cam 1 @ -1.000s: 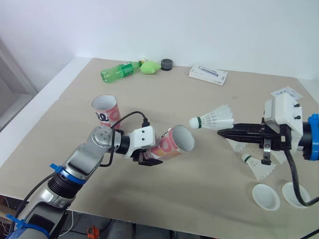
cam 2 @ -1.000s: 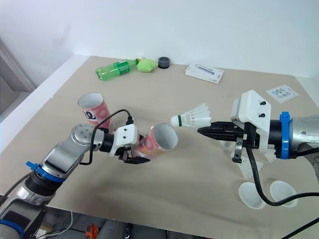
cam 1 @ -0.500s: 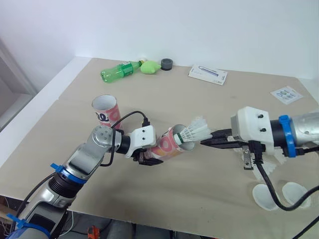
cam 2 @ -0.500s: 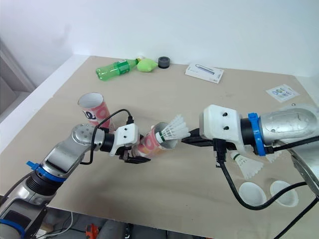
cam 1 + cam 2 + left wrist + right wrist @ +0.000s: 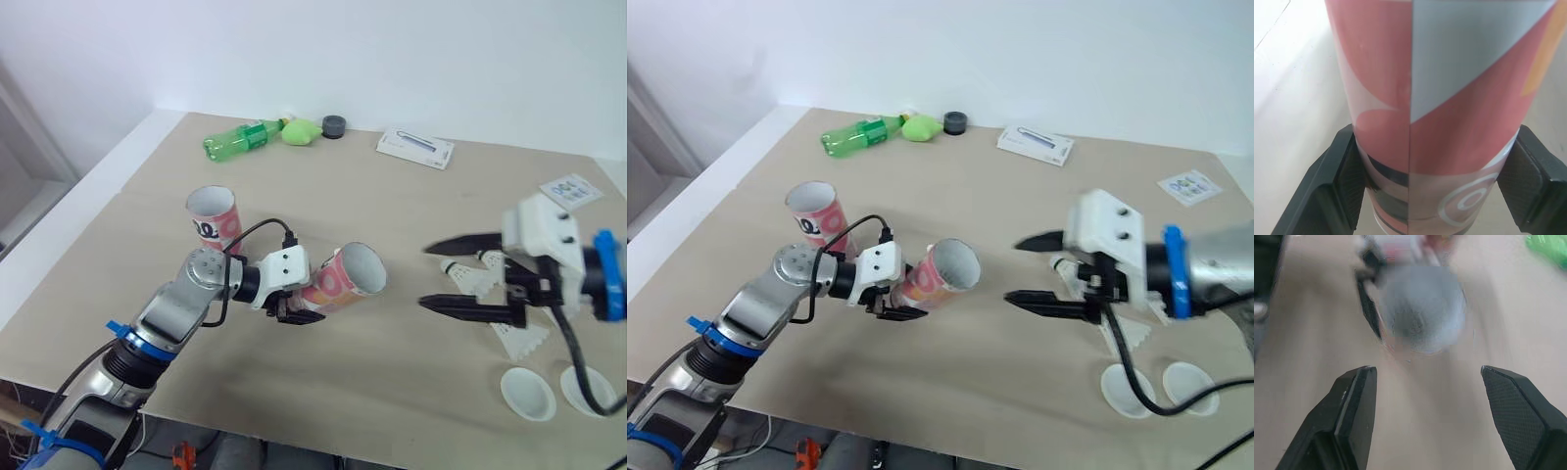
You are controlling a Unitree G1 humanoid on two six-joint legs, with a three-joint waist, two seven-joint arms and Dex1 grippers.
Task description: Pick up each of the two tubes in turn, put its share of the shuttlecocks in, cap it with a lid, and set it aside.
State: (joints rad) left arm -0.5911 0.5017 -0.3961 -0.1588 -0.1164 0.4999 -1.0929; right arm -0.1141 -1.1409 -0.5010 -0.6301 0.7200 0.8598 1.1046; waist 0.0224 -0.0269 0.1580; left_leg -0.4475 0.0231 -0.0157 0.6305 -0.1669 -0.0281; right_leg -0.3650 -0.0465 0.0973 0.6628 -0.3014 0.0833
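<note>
Two tubes. Held tube [image 5: 338,284]: clamped at base in left gripper [image 5: 294,311], over table [image 5: 392,196], long axis tilted, open mouth facing robot's right toward right gripper [image 5: 428,275]. Second tube [image 5: 214,217]: upright on table, mouth up. Right gripper: fingers spread wide, empty. Shuttlecocks [image 5: 468,280] and lids [image 5: 527,393] on table by it

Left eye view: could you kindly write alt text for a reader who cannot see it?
The left hand holds a pink tube tilted, mouth toward the open, empty right hand. A second tube stands upright; shuttlecocks and two lids lie nearby.
</note>
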